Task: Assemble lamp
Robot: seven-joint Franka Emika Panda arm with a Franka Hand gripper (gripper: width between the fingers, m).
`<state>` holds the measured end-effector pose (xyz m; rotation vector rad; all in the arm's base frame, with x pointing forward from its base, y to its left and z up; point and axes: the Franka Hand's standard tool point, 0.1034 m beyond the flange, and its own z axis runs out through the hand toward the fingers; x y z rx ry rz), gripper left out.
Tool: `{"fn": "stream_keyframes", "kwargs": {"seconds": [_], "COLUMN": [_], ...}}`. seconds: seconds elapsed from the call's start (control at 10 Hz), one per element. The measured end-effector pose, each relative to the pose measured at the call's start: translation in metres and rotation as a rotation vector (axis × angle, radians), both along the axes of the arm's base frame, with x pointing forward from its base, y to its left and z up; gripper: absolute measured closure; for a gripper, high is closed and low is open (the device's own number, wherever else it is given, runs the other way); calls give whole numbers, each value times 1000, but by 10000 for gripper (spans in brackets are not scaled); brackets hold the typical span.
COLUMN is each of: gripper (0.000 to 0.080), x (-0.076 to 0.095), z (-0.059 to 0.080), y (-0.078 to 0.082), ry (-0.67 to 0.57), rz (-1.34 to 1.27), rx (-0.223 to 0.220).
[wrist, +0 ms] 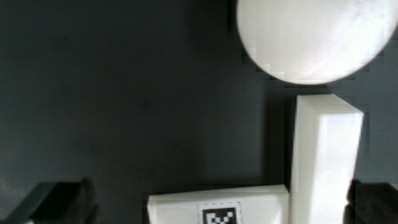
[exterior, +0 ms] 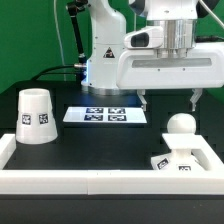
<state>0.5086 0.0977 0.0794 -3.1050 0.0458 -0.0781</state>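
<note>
The white tapered shade [exterior: 36, 115] stands mouth down at the exterior view's left. The ball-shaped bulb [exterior: 180, 126] lies at the right, and the square stepped base [exterior: 172, 161] sits in front of it, close to the white rail. My gripper [exterior: 170, 100] hangs open and empty above the bulb and base, touching neither. In the wrist view the bulb [wrist: 311, 40] and the tagged base [wrist: 217, 205] both show. The base lies between my dark fingertips [wrist: 54, 205], well below them.
The marker board [exterior: 106, 116] lies flat on the black table behind the middle. A white rail [exterior: 100, 180] runs along the front and up the right side [wrist: 326, 150], next to the base. The arm's white body stands behind the board.
</note>
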Motion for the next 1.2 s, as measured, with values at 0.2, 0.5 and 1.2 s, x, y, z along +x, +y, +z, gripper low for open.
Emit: {"fn": "stream_keyframes", "kwargs": {"seconds": [0.2,0.5,1.2], "gripper": [101,101,101], "x": [0,-6,-37], "z": [0,-3,-23], "y": [0,1,35], "ry": [2,29,46], "rz": [-32,-323,-430], "rx": [5,41,54]}}
